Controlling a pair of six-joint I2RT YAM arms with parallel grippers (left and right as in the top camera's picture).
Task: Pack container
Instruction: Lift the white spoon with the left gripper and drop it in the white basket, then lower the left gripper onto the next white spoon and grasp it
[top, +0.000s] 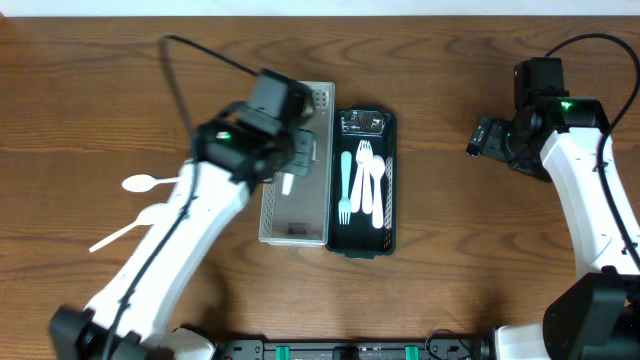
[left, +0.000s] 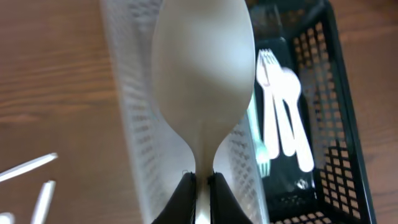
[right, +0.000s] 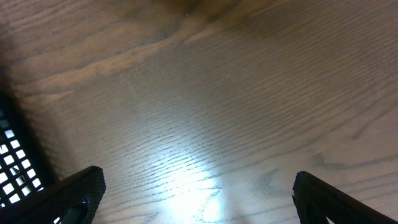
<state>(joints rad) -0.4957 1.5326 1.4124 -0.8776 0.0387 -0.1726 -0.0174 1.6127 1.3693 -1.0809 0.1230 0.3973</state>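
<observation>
Okay, left gripper clamped on white spoon at the neck, hanging over the mesh tray, likely for drop-in. Right gripper fingers apart, idle off to the side.

Overhead view: a dark-brown wooden table filled nearly the whole frame, its grain running left to right. Along the top edge, a thin pale strip showed beyond the table's far side; what it was could not be told. At bottom centre, a black rail w/ two green clips lay along the table's near edge.

Left-wrist view: the same wood, blurred, took up the left third & the far right edge of the frame.

Right-wrist view: mostly bare boards, the black mesh tray's edge at left & the gripper's fingers at the bottom corners, w/ a bright patch of glare at lower centre & a darker grain band slanting across the upper left.
</observation>
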